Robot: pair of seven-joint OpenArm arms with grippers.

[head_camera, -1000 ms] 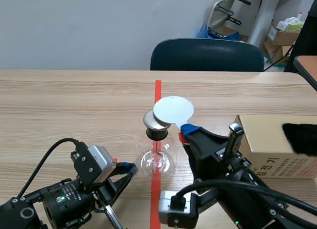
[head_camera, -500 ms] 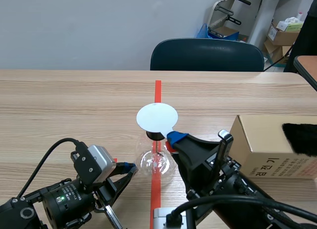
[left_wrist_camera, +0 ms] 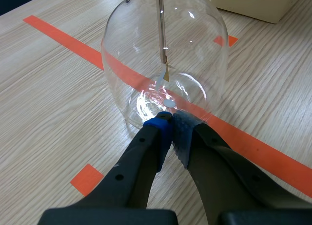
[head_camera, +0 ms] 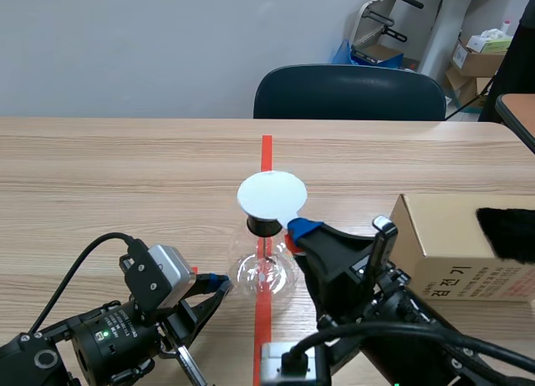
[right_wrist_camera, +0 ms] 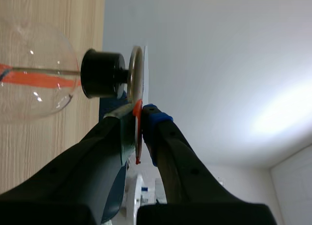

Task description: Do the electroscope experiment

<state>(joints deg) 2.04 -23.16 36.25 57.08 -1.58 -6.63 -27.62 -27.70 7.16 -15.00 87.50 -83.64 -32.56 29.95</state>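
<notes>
The electroscope, a clear glass flask [head_camera: 266, 271] with a black stopper, stands on the orange-red tape line. A round white disc [head_camera: 272, 194] hovers over its top and hides the metal cap in the scene view. My right gripper [head_camera: 299, 229] is shut on the disc's red edge tab. In the right wrist view the thin disc [right_wrist_camera: 138, 137] sits between the fingers, close beside the metal cap [right_wrist_camera: 136, 74] and stopper [right_wrist_camera: 101, 74]. My left gripper [left_wrist_camera: 170, 121] is shut on nothing, its tips at the flask's base [left_wrist_camera: 161, 64]. The rod and foil leaf [left_wrist_camera: 164, 71] hang inside.
A cardboard box [head_camera: 456, 244] with a black fuzzy item [head_camera: 506, 232] on it stands at the right, close behind the right arm. A dark chair [head_camera: 349, 92] stands beyond the far table edge. The left arm [head_camera: 125, 332] rests low at the front left.
The right gripper carried the white disc leftward from beside the metal cap to over it, then shifted it slightly back right. The left arm has kept still.
</notes>
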